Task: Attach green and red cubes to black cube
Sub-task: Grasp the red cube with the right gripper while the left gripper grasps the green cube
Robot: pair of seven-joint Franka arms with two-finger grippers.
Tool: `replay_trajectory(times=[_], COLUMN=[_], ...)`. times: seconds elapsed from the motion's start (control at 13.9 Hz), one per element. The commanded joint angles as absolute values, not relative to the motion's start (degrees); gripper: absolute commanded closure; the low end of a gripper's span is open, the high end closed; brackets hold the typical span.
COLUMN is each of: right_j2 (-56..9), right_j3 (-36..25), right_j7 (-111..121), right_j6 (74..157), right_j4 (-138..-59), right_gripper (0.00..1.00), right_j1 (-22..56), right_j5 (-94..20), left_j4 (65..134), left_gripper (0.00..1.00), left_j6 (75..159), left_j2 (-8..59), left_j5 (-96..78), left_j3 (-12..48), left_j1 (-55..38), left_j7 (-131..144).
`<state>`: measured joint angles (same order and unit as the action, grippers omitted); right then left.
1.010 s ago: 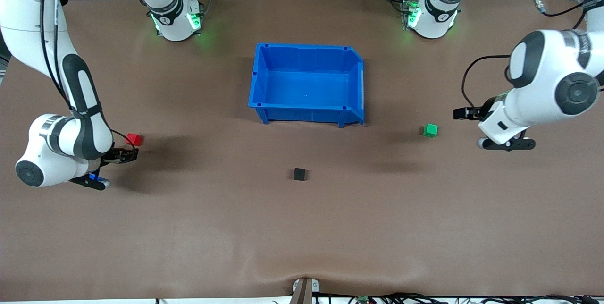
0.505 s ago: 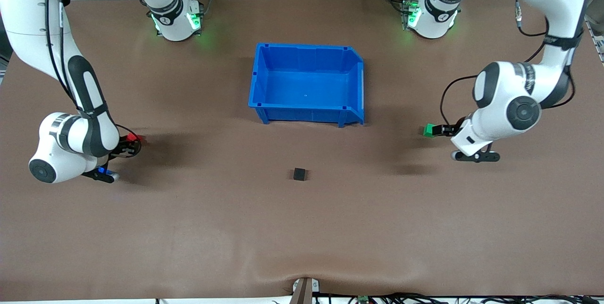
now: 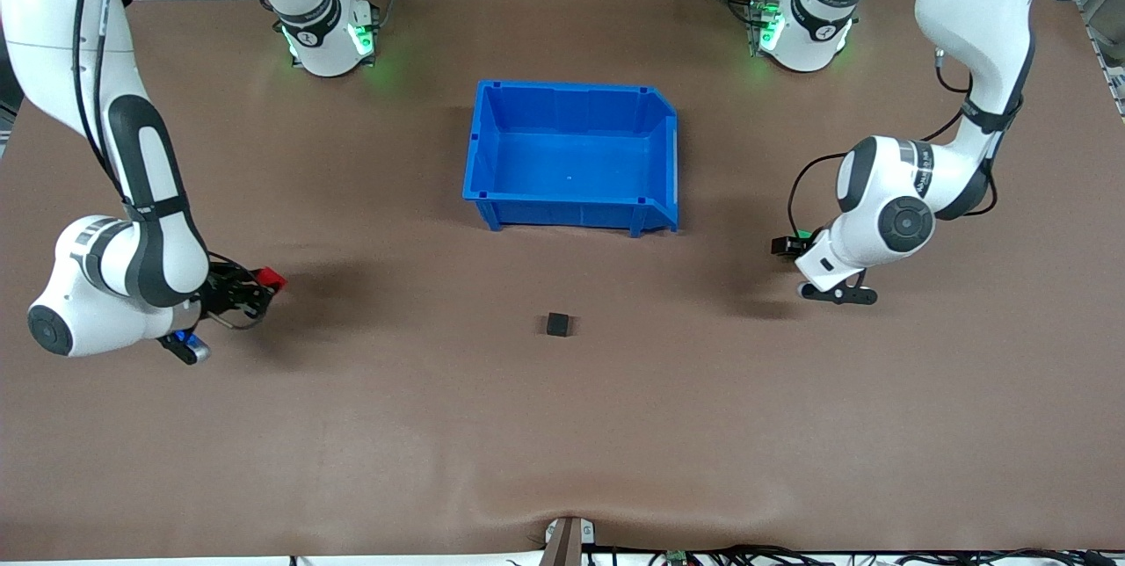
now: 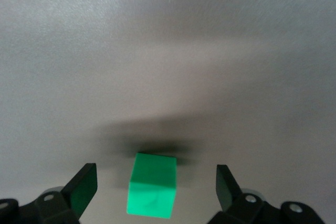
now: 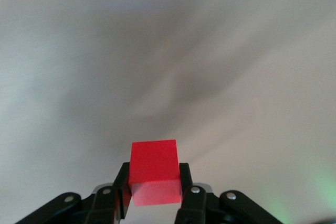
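The black cube point(image 3: 557, 323) sits on the table, nearer to the front camera than the blue bin. My right gripper point(image 3: 261, 284) is low over the table toward the right arm's end. It is shut on the red cube point(image 3: 273, 278), which the right wrist view shows pinched between the fingers point(image 5: 154, 170). My left gripper point(image 3: 785, 245) is low over the table toward the left arm's end and hides most of the green cube in the front view. In the left wrist view the green cube point(image 4: 152, 184) rests on the table between the open fingers point(image 4: 83, 185), untouched.
The blue bin point(image 3: 562, 213) stands empty in the middle of the table, between the arms' bases and the black cube. Bare brown table lies between each gripper and the black cube.
My right gripper closed on the red cube and carried it a little toward the front camera and the black cube. My left gripper moved over the green cube and now straddles it.
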<state>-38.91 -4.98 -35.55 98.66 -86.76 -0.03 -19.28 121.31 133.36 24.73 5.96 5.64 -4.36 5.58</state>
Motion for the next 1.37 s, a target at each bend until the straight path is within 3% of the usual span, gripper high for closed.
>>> replay_trajectory(times=[0.0,0.14,0.22,0.29,0.36,0.94,1.3], right_j2=[-38.6,-38.7,-38.8,-38.8,-39.1,-47.3,-49.4], right_j3=[-5.1,-5.1,-5.1,-4.7,-4.3,3.3,4.4], right_j7=[-55.6,-68.2,-73.3,-77.0,-80.0,-94.1,-97.7], right_j6=[97.8,103.3,107.2,110.7,114.4,140.0,143.1], right_j4=[-83.9,-82.4,-82.4,-82.4,-82.4,-82.4,-82.2], right_gripper=[1.0,1.0,1.0,1.0,1.0,1.0,1.0], right_j1=[5.5,9.5,11.0,13.0,14.6,22.4,25.3], right_j5=[-27.0,-32.1,-34.3,-36.5,-38.3,-40.3,-40.3], left_j4=[121.5,121.5,121.6,121.7,121.8,120.1,112.7], left_gripper=[0.0,0.0,0.29,0.78,0.98,1.0,1.0], left_j6=[134.1,134.1,134.1,134.0,133.9,133.6,133.4], left_j2=[25.5,25.6,25.6,25.6,25.6,24.0,24.4], left_j5=[8.7,8.7,8.7,8.7,8.7,8.0,7.9], left_j3=[5.7,5.7,5.7,5.7,5.7,5.8,9.3], left_j1=[-4.2,-4.5,-4.4,-4.3,-4.3,-5.4,-6.2], left_j7=[5.4,5.8,6.4,6.6,6.9,18.6,43.8])
